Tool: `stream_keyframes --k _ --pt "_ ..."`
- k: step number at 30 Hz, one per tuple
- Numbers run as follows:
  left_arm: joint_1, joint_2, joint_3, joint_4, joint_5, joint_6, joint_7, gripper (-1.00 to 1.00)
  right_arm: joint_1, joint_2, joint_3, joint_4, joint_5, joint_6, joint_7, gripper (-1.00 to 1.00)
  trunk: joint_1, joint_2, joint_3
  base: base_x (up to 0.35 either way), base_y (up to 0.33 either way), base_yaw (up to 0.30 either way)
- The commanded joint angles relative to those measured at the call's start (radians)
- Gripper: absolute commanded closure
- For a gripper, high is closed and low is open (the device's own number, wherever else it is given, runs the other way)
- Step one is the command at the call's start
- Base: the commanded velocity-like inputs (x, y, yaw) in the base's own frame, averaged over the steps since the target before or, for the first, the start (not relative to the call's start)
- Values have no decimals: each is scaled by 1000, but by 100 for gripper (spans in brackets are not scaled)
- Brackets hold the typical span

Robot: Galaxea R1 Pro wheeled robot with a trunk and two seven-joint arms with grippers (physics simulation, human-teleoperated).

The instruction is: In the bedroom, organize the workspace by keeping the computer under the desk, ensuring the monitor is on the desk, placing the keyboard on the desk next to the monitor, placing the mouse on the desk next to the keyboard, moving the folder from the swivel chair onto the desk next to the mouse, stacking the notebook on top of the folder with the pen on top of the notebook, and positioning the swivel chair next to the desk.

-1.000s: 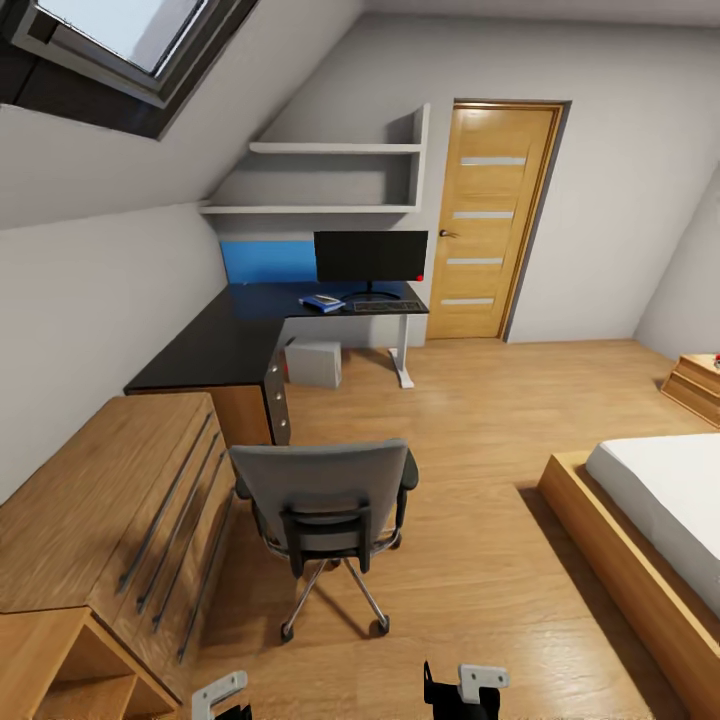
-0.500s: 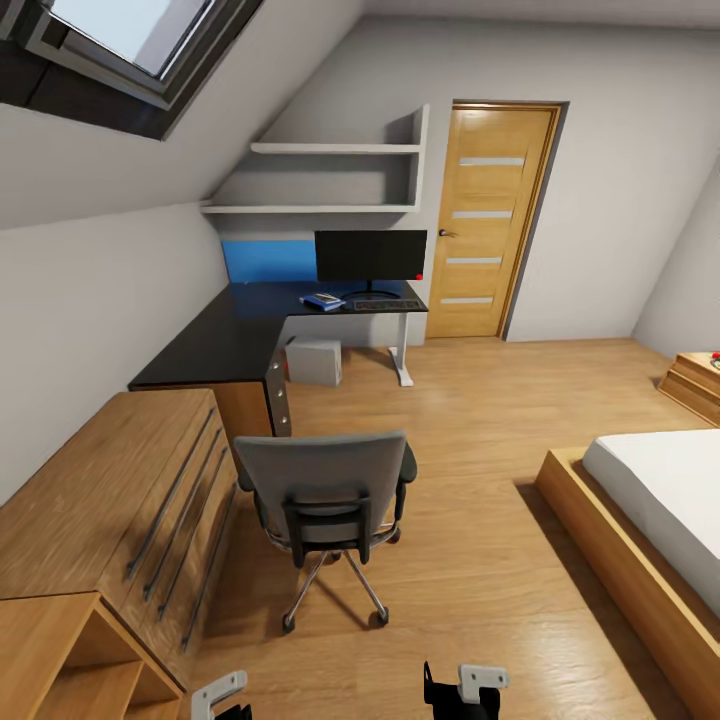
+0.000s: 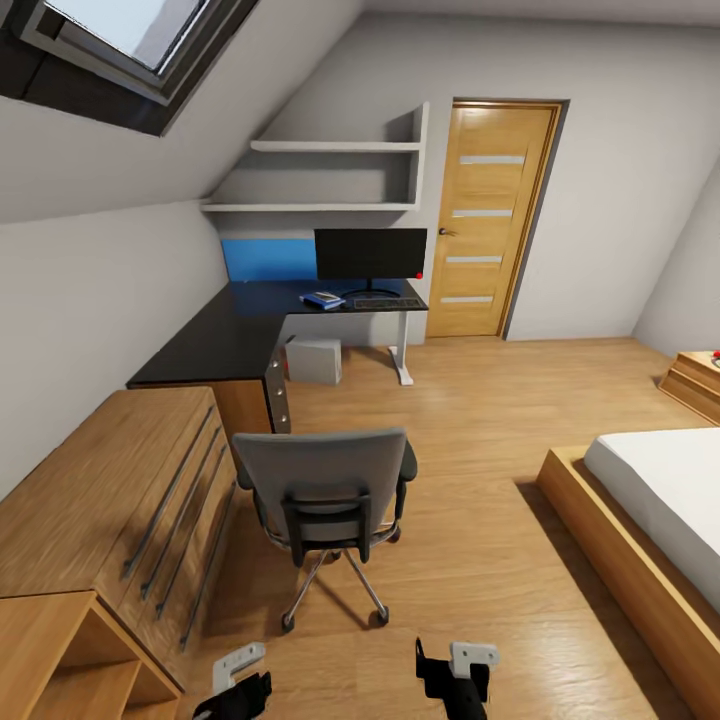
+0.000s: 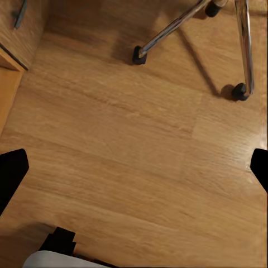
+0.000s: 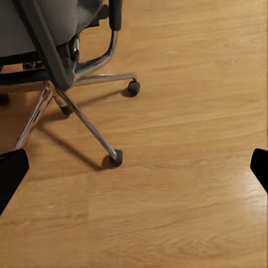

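Note:
The grey swivel chair (image 3: 325, 488) stands on the wooden floor with its back toward me, apart from the black L-shaped desk (image 3: 225, 340). At the desk's far end are the black monitor (image 3: 370, 253), the keyboard (image 3: 386, 303) in front of it, and the blue folder (image 3: 322, 300) with something small lying on it. Notebook, pen and mouse are too small to tell apart. The white-grey computer (image 3: 313, 362) sits under the desk. My left gripper (image 3: 240, 690) (image 4: 134, 170) and right gripper (image 3: 452, 682) (image 5: 134, 167) hang open and empty over the floor behind the chair's chrome base (image 5: 84, 120).
A light wooden chest (image 3: 120, 490) with bar handles lines the left wall, and an open wooden shelf unit (image 3: 60, 660) is nearest me. A bed (image 3: 660, 510) takes the right side. A closed wooden door (image 3: 490, 220) is behind the desk. Bare floor (image 3: 470, 430) lies between chair and bed.
The camera has shifted slightly, so the whole picture sits a little differently. Both grippers have risen further into the bottom of the head view. The chair and the desk items have not moved.

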Motion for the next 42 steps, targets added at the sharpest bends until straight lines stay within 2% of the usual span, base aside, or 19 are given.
stream_keyframes --k 1,3,5,7,8,10,13,14,19,27,31,35,38,42 --pt "-9 0 -5 -12 8 7 9 -100 -7 0 8 -5 -5 0 -9 -100 4 -8 -5 0 0 0" --pt "-42 -1 -5 -31 7 32 11 -100 -30 5 8 -16 -5 18 -10 -100 12 -22 -11 0 0 0" --pt "-100 -2 -5 -43 7 94 13 -100 -79 20 7 -20 -10 69 -12 -100 19 -36 -17 0 0 0" --pt "-128 -2 -4 -45 8 126 13 -100 -110 26 7 -20 -12 100 -12 -100 27 -50 -23 0 0 0" --pt "-169 -1 -2 -47 10 158 14 -100 -153 35 7 -22 -15 139 -12 -100 31 -57 -27 0 0 0" --pt "-213 -1 0 -50 12 178 15 -100 -192 51 7 -23 -15 173 -12 -100 39 -71 -33 0 0 0" --pt "-238 2 4 -50 14 187 13 -100 -220 60 5 -19 -16 216 -11 -100 50 -92 -42 0 0 0" --pt "-246 3 8 -15 13 185 11 -100 -230 61 5 0 -16 233 -6 -100 54 -99 -45 0 0 0" --pt "-249 5 9 19 11 166 8 -100 -233 66 12 24 -11 217 -3 -100 73 -134 -61 0 0 0" --pt "-250 4 4 77 10 76 3 -100 -234 66 21 30 -7 191 3 -100 104 -190 -86 0 0 0" --pt "-250 3 2 86 12 59 1 -100 -234 65 49 31 -6 189 35 -100 119 -218 -99 0 0 0" --pt "-250 3 3 89 14 54 -1 -100 -234 61 112 31 -6 186 90 -100 134 -246 -111 0 0 0" --pt "-250 1 3 90 13 52 -1 -100 -234 60 135 33 -5 177 108 -100 146 -267 -121 0 0 0" --pt "-250 0 2 90 12 50 -2 -100 -233 58 147 36 -5 153 118 -100 161 -295 -133 0 0 0"
